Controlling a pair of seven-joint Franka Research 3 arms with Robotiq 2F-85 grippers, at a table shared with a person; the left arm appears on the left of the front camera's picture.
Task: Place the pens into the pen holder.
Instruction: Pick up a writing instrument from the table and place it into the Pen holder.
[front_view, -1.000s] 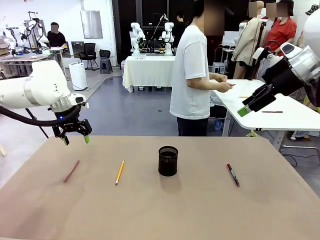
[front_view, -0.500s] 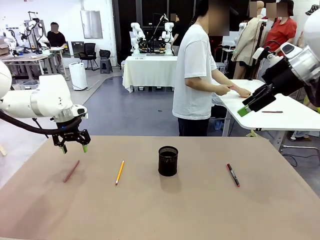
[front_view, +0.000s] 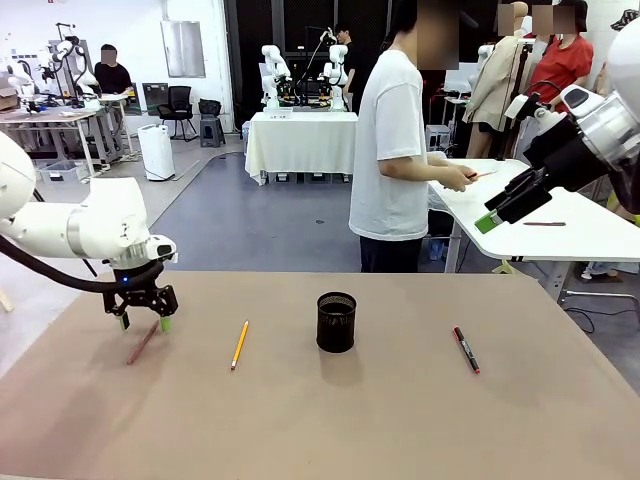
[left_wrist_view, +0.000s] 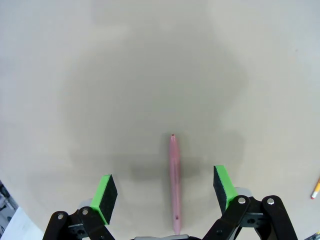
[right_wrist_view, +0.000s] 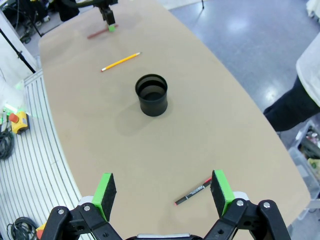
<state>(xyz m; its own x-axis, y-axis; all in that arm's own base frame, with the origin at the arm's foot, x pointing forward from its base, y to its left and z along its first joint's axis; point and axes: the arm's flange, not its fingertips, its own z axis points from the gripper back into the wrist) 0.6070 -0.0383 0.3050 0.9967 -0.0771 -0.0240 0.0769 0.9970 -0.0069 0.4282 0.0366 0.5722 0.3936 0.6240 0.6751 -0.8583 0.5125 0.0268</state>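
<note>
Three pens lie loose on the tan tabletop (front_view: 350, 430), none yet in the black wire-mesh cylindrical pen holder (front_view: 336, 322) mid-table; my left gripper (left_wrist_view: 165, 190), jaws wide and empty, sits astride the slim dark red pen (left_wrist_view: 174, 175), so the first pick is in hand and next, I judge, comes closing squarely on it; my right gripper (front_view: 497, 212) is spread too, high off to the side

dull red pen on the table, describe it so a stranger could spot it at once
On the brown table, start at the black mesh pen holder in the middle and go to the robot's left, past the yellow pencil. The dull red pen lies farthest left, under the open left gripper. It alone is pinkish red; the marker on the other side is mostly black.
</note>
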